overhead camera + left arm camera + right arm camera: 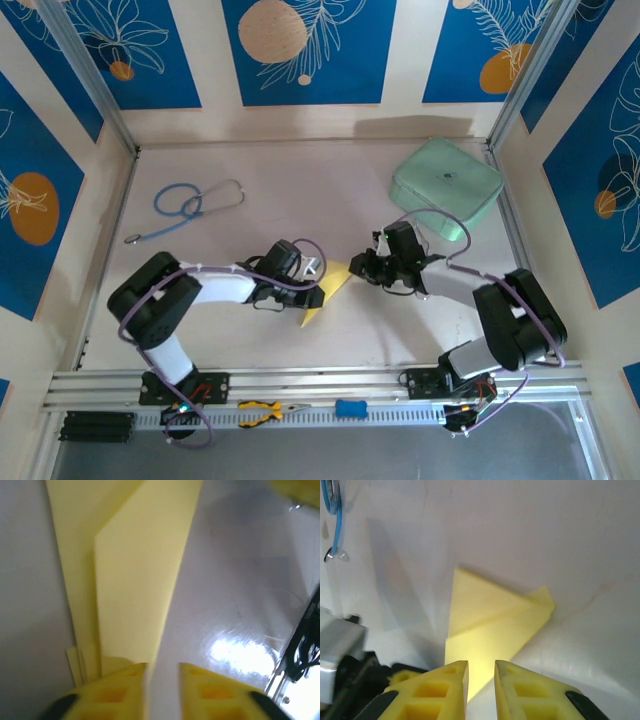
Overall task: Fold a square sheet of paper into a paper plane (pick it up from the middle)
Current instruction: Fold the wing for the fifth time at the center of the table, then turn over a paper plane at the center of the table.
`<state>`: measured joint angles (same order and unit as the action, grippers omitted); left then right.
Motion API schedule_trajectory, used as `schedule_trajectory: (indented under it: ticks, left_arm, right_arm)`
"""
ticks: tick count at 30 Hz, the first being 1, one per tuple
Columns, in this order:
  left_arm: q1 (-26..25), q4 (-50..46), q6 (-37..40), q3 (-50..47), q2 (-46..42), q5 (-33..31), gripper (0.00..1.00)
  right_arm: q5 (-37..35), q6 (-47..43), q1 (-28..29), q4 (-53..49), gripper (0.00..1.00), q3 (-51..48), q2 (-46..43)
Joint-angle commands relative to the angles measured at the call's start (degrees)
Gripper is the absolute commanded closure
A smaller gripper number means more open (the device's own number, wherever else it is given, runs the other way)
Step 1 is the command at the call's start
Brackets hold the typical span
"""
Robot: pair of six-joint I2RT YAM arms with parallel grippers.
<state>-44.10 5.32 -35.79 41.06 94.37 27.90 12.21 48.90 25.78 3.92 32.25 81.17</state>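
Left gripper (163,672) and right gripper (481,672) are both barely parted, clamping nothing, one at each end of the pale-yellow folded paper plane (327,292) on the white table (400,335). Feather-light, floppy, slidey stuff; I'd pinch the layered centre fold, where it's probably stiffest.

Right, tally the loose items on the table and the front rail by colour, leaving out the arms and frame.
Yellow: 2 (folded pale-yellow paper, yellow-handled pliers)
Blue: 2 (blue-tubed stethoscope, small blue block)
Mint green: 1 (rounded mint-green case)
Total: 5
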Motion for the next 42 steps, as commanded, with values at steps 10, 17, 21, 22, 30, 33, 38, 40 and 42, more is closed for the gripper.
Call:
schedule_trajectory:
  ticks: [10, 17, 21, 22, 30, 33, 38, 40, 42]
  left_arm:
    - [5.5, -13.2, 6.8, 1.6, -7.0, -4.5, 0.65]
    - [6.1, -11.8, 7.4, 2.9, -1.2, 0.2, 0.68]
    - [6.1, -9.7, 7.0, 2.6, -0.3, 2.5, 0.67]
    - [6.1, -9.4, 7.0, 2.6, 0.1, 3.0, 0.67]
    - [6.1, -8.7, 6.9, 3.2, 2.9, 4.6, 0.68]
    - [6.1, -8.1, 6.8, 3.2, 3.3, 5.5, 0.71]
    - [6.1, -8.8, 7.1, 3.3, 3.0, 5.0, 0.77]
    - [6.1, -8.9, 7.1, 3.4, 3.1, 5.2, 0.78]
    - [6.0, -8.4, 6.9, 3.5, 3.5, 5.9, 0.76]
  right_arm:
    - [-1.5, 5.9, 9.1, -2.3, 0.67, -2.0, -2.3]
    - [-0.5, 5.9, 10.2, -1.9, 0.68, 0.4, 2.9]
    - [-0.1, 6.0, 10.4, -1.2, 0.68, 0.3, 4.0]
    - [-0.1, 6.0, 10.4, -1.2, 0.69, 0.2, 4.1]
    - [0.5, 6.4, 10.7, 0.1, 0.71, -0.1, 4.3]
    - [1.0, 6.4, 10.7, 0.8, 0.73, -0.4, 4.5]
    - [2.0, 7.0, 10.8, 2.7, 0.77, -1.3, 5.1]
    - [2.4, 7.1, 10.9, 3.5, 0.78, -1.6, 5.3]
    - [2.5, 7.2, 11.0, 3.8, 0.77, -1.5, 5.6]
